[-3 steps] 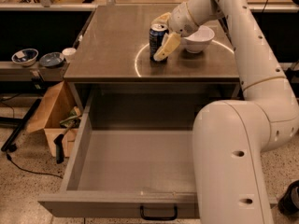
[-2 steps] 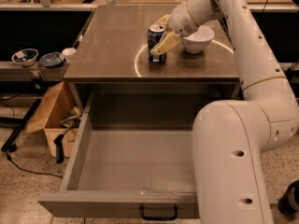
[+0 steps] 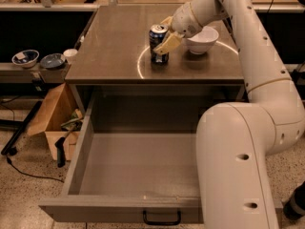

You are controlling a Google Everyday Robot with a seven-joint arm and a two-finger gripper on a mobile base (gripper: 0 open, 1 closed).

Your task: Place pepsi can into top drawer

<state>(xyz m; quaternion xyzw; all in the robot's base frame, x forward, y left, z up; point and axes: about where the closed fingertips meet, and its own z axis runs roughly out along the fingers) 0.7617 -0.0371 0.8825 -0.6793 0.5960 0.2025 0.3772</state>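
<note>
The pepsi can point(image 3: 157, 43), dark blue with a silver top, stands upright on the grey tabletop point(image 3: 114, 42) near its middle. My gripper point(image 3: 162, 36) reaches in from the right, and its yellowish fingers point(image 3: 168, 42) are closed on the can's sides. The top drawer point(image 3: 119, 209) is pulled wide open below the table's front edge. Its inside is bare, and its black bar handle point(image 3: 162, 218) faces the camera.
A white bowl point(image 3: 202, 39) sits on the tabletop just right of the can, behind my wrist. My arm's large white link point(image 3: 238, 166) covers the drawer's right side. An open cardboard box point(image 3: 52, 116) stands on the floor at left. Small bowls point(image 3: 25, 57) rest on a low shelf further left.
The gripper has closed in on the can, which has stayed in place on the tabletop. The drawer and the bowl have not moved.
</note>
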